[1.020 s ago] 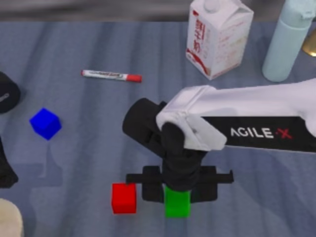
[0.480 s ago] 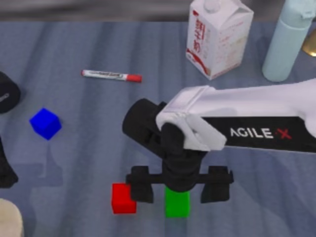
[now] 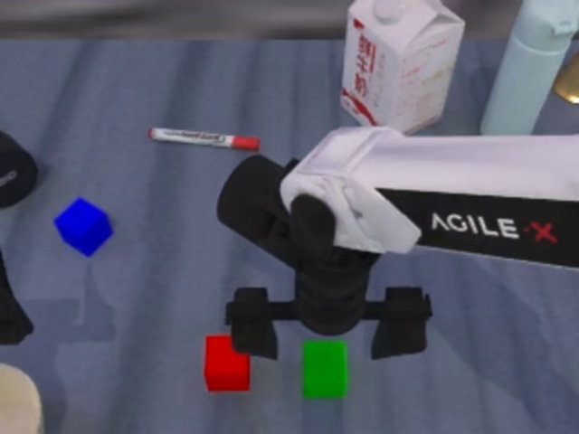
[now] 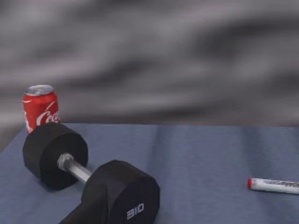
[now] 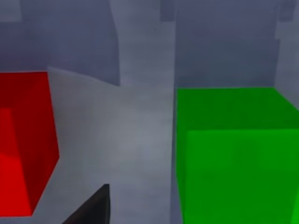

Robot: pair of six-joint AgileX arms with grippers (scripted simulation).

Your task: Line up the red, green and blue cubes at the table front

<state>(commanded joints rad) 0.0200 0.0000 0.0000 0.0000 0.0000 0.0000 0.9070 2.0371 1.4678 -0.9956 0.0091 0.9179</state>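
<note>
My right gripper (image 3: 327, 324) hangs over the front of the worktop (image 3: 163, 271), its jaws spread wide and holding nothing. The green cube (image 3: 325, 368) sits flat on the worktop just in front of the gripper, free of both fingers, and the red cube (image 3: 226, 363) sits beside it toward the worktop's left with a gap of bare cloth between them. In the right wrist view I see the green cube (image 5: 236, 154) and the red cube (image 5: 25, 140) apart on the striped surface, with a dark fingertip (image 5: 91, 207) poking in between them, touching neither as far as I can make out.

The blue cube (image 3: 83, 225) is well apart from the other two, farther back on the left side and turned at an angle. A white marker pen with a red cap (image 3: 204, 138) lies behind it toward the middle. A milk carton (image 3: 401, 65) and a pale bottle (image 3: 526, 77) stand at the back right.

My left arm (image 3: 11, 316) sits at the left edge; I cannot tell how its jaws stand. Its wrist view shows a black dumbbell (image 4: 88, 179), a red cola can (image 4: 40, 107) behind it, and the marker (image 4: 274, 185).
</note>
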